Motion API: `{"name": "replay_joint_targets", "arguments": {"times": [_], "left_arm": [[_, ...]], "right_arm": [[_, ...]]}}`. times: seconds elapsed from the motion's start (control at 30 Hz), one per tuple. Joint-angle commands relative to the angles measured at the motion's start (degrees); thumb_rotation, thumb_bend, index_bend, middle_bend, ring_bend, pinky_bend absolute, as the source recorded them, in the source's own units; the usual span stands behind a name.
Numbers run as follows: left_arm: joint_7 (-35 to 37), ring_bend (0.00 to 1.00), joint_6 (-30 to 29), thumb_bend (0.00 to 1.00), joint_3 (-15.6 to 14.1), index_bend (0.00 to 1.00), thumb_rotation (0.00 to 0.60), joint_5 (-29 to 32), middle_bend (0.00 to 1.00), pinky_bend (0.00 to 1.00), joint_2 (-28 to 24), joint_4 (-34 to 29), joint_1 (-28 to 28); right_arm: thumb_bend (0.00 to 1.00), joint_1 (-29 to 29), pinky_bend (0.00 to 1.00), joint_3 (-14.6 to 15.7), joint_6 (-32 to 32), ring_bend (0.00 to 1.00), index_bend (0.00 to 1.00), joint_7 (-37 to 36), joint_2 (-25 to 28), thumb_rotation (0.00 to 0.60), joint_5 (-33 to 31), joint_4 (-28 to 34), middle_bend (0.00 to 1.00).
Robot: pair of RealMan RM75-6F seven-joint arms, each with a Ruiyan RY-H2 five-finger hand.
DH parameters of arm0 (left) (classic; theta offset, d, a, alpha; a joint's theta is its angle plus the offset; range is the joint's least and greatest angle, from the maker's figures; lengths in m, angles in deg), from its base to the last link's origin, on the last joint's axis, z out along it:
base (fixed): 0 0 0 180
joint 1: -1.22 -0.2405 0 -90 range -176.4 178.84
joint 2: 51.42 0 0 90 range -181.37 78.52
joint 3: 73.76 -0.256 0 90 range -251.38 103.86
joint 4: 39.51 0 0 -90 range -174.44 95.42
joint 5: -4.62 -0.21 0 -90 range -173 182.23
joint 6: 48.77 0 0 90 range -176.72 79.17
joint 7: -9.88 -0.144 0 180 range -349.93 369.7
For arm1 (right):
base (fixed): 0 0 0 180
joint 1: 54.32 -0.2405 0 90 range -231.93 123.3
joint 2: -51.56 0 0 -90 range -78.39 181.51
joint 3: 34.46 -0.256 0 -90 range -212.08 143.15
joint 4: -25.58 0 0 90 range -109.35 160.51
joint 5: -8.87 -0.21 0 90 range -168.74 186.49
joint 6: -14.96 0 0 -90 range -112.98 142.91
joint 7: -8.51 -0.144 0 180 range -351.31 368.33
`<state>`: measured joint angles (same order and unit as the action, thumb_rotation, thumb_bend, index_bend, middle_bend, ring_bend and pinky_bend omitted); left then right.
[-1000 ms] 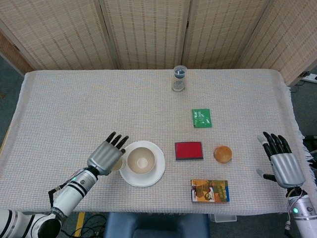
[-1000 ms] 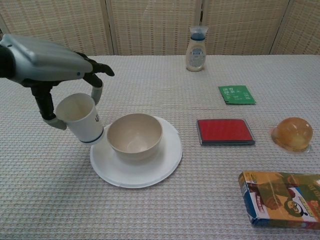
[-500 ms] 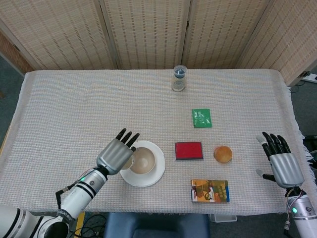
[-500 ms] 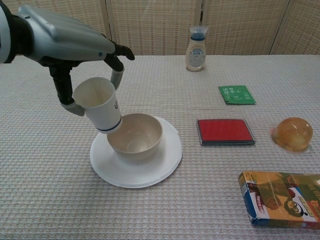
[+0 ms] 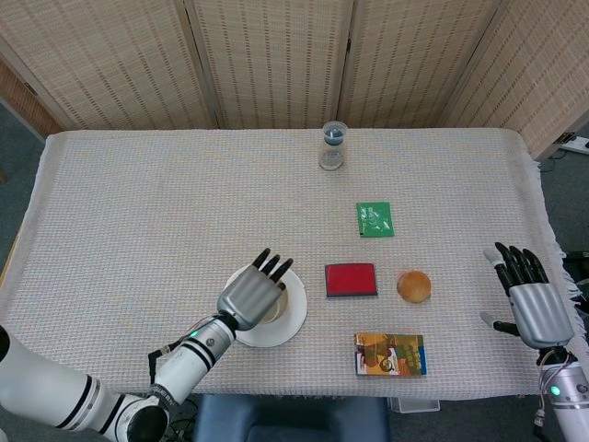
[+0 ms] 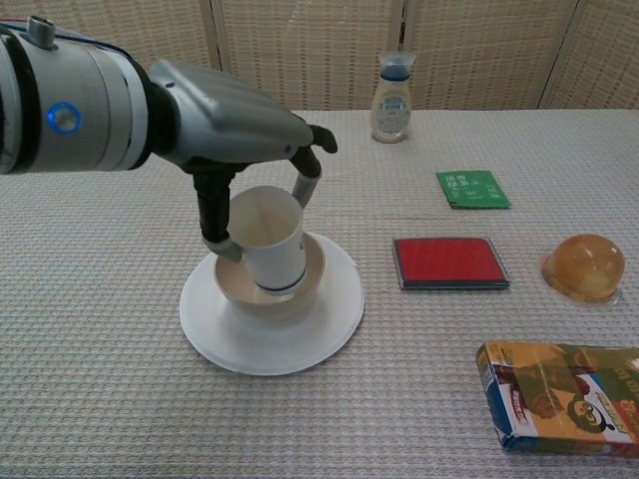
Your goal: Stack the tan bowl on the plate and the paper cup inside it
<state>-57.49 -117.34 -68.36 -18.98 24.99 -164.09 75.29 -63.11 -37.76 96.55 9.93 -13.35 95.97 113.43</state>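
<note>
A white plate lies near the table's front edge, left of centre. The tan bowl sits on it. My left hand hangs over the bowl and holds the white paper cup between thumb and fingers. The cup is slightly tilted and its lower part is still just above the bowl. From the head view the hand hides the cup and most of the bowl. My right hand hovers over the table near its right edge, fingers spread, holding nothing.
A red flat box lies right of the plate, with an orange round item to its right. A printed carton lies at front right. A green packet and a small bottle stand farther back.
My left hand carried the cup rightward from beside the plate to over the bowl. The right hand barely moved.
</note>
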Motion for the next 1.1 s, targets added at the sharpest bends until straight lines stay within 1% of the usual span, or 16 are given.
{"name": "replay_joint_targets", "arguments": {"times": [0.03, 0.33, 0.6, 0.97, 1.1], "left_arm": [[0.4, 0.00, 1.0, 0.20, -0.3, 0.48, 0.600, 0.6, 0.00, 0.06, 0.9, 1.9, 0.8], [2.9, 0.00, 5.0, 0.20, -1.9, 0.49, 0.600, 0.5, 0.00, 0.06, 1.8, 8.4, 1.6], [5.3, 0.00, 7.0, 0.20, -3.6, 0.49, 0.600, -0.1, 0.00, 0.06, 1.9, 10.7, 1.2], [7.7, 0.00, 7.8, 0.20, -4.8, 0.38, 0.600, -0.6, 0.00, 0.06, 2.9, 12.2, 1.0], [8.5, 0.00, 7.7, 0.20, -5.1, 0.31, 0.600, -1.2, 0.00, 0.06, 3.2, 12.6, 0.8]], "right_arm": [[0.09, 0.1, 0.00, -0.1, 0.2, 0.00, 0.08, -0.2, 0.1, 0.600, 0.0, 0.0, 0.00], [0.09, 0.3, 0.00, -0.2, 0.5, 0.00, 0.08, 0.1, 0.0, 0.600, -0.2, -0.1, 0.00], [0.09, 0.3, 0.00, -0.1, 0.6, 0.00, 0.08, 0.7, -0.3, 0.600, 0.1, -0.1, 0.00], [0.09, 0.5, 0.00, -0.2, 1.0, 0.00, 0.08, 0.3, -0.2, 0.600, 0.2, -0.2, 0.00], [0.09, 0.6, 0.00, -0.3, 1.1, 0.00, 0.07, 0.2, -0.2, 0.600, 0.0, -0.3, 0.00]]}}
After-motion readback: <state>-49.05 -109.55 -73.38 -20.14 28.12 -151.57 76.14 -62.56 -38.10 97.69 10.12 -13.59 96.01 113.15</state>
